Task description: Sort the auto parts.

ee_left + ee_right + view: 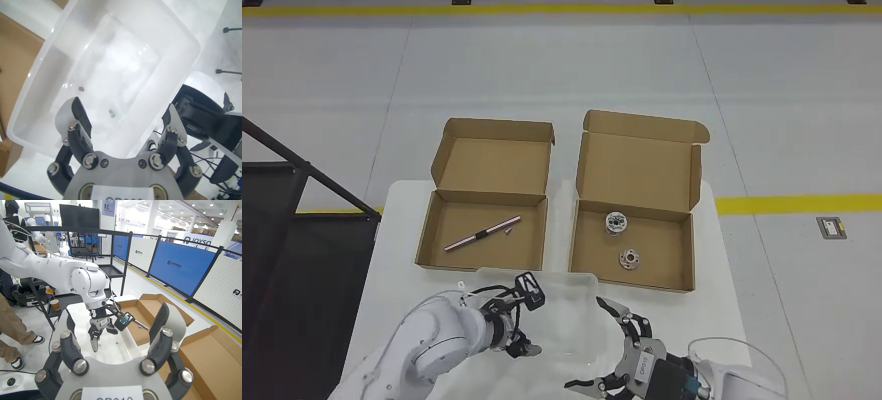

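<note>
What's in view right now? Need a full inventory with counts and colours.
left box: 1, brown cardboard, open, far side of table
right box: 1, brown cardboard, open, next to left box
rod: 1, metallic, lying in left box
small fastener: 1, grey, beside the rod in left box
round parts: 2, silver, in right box, apart
bin: 1, clear plastic, near side of table, in front of the boxes
screw: 1, silver, on bin floor
small dark piece: 1, grey, on bin floor, apart from screw
table: 1, white
left end effector: 1, black and white, open, above the bin
right end effector: 1, black and white, open, beside the bin
</note>
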Robot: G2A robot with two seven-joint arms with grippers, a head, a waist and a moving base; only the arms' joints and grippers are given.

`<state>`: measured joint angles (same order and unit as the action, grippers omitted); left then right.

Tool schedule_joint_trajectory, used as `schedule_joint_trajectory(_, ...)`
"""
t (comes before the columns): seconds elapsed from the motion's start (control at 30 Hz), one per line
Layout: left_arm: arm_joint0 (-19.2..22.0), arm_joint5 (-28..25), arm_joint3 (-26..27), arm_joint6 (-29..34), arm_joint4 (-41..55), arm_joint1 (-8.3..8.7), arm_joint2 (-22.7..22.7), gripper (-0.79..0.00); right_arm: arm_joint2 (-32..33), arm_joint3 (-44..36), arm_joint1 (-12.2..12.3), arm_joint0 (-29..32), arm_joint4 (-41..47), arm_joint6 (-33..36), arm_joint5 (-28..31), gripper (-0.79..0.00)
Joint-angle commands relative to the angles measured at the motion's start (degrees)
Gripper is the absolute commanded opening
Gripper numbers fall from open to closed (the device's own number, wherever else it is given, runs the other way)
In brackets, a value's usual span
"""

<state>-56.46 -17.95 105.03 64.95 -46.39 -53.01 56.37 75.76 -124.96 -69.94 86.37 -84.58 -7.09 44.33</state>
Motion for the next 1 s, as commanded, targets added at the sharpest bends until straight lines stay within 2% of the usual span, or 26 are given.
schedule_joint_trajectory(0.0, 0.8, 3.8, -1.1, 1.7, 2.4, -0.3, -0.1, 0.0, 0.0, 0.0, 0.0, 0.0, 0.0, 0.0, 0.0, 0.0)
schedule_joint_trajectory(0.37, 0.5, 4.1, -1.6, 1.7, 2.7, -0.31, -0.2, 0.0, 0.0, 0.0, 0.0, 0.0, 0.0, 0.0, 0.0, 0.0)
schedule_joint_trajectory(0.43, 0.2, 6.1, -2.7, 1.4, 3.2, -0.46, -0.2, 0.0, 0.0, 0.0, 0.0, 0.0, 0.0, 0.0, 0.0, 0.0)
schedule_joint_trajectory(0.5, 0.4, 8.3, -3.1, 2.6, 2.4, -0.61, -0.6, -0.055, 0.0, 0.0, 0.0, 0.0, 0.0, 0.0, 0.0, 0.0)
schedule_joint_trajectory(0.67, 1.3, 13.3, -4.0, 5.3, -1.3, -1.21, -2.8, -0.046, 0.0, 0.0, 0.0, 0.0, 0.0, 0.0, 0.0, 0.0)
schedule_joint_trajectory(0.77, 1.9, 15.2, -4.6, 5.6, -2.2, -1.61, -3.6, -0.095, 0.0, 0.0, 0.0, 0.0, 0.0, 0.0, 0.0, 0.0)
schedule_joint_trajectory(0.87, 2.3, 17.6, -5.2, 6.6, -4.3, -2.0, -4.7, -0.197, 0.0, 0.0, 0.0, 0.0, 0.0, 0.0, 0.0, 0.0)
schedule_joint_trajectory(0.97, 3.0, 20.2, -6.2, 7.6, -6.6, -2.46, -5.8, -0.197, 0.0, 0.0, 0.0, 0.0, 0.0, 0.0, 0.0, 0.0)
